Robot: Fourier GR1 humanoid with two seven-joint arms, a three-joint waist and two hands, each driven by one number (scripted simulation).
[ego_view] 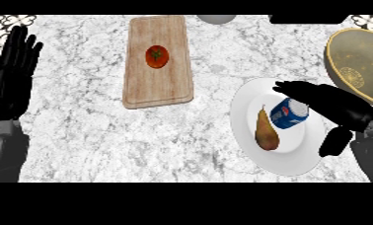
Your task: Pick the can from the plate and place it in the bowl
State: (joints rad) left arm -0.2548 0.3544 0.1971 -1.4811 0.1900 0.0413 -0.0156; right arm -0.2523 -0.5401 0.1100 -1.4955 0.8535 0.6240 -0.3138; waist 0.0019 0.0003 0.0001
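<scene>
A blue can [289, 114] lies on its side on a white plate [251, 98] at the right of the counter, beside a brown pear [267, 131]. My right hand [331, 104] hovers over the plate's right part with fingers stretched above the can's far end and the thumb low at the plate's right rim; it is open and not closed on the can. A tan bowl [350, 61] shows at the right edge, partly cut off. My left hand [19, 66] rests open at the left edge, fingers up.
A wooden cutting board [157, 81] with a red tomato [157, 56] on it lies left of centre. A grey round object [216, 18] sits at the counter's far edge, and a dark object [306, 18] lies right of it.
</scene>
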